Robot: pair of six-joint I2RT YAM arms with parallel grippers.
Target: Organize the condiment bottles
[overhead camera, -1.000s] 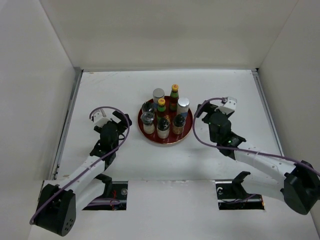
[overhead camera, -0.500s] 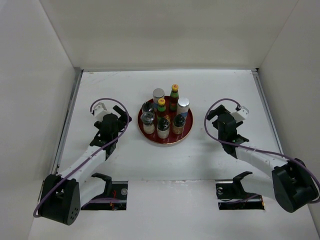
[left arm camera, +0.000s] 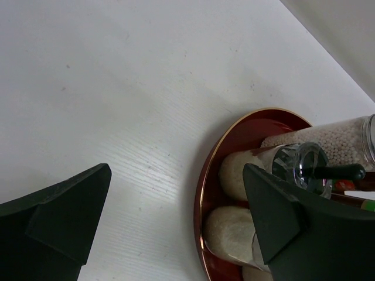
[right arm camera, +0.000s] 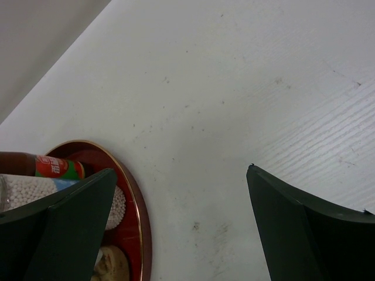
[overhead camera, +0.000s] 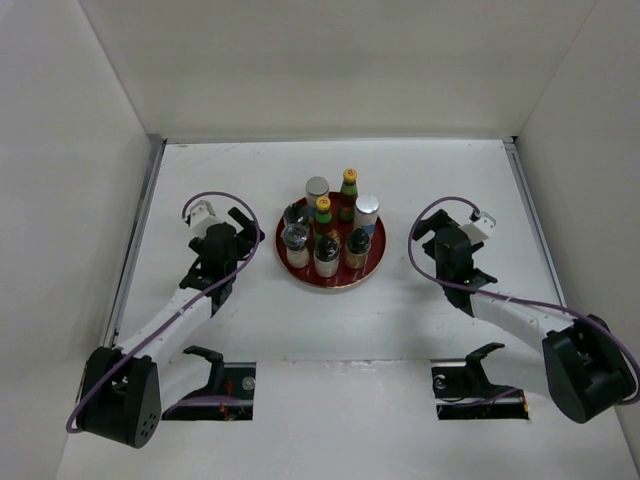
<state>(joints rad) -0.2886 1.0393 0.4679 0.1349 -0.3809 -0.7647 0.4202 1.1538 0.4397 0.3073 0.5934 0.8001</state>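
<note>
Left pincer [overhead camera: 249, 228], right pincer [overhead camera: 420, 236] backed off; condiment bottles [overhead camera: 327, 246] between both.

2 slim yellow-capped bottles [overhead camera: 349, 183], 2 silver-capped cylinders [overhead camera: 317, 187], and 3 or 4 squat dark-capped jars [overhead camera: 327, 252], too crowded to count surely; 1 red tray [overhead camera: 331, 284].
</note>
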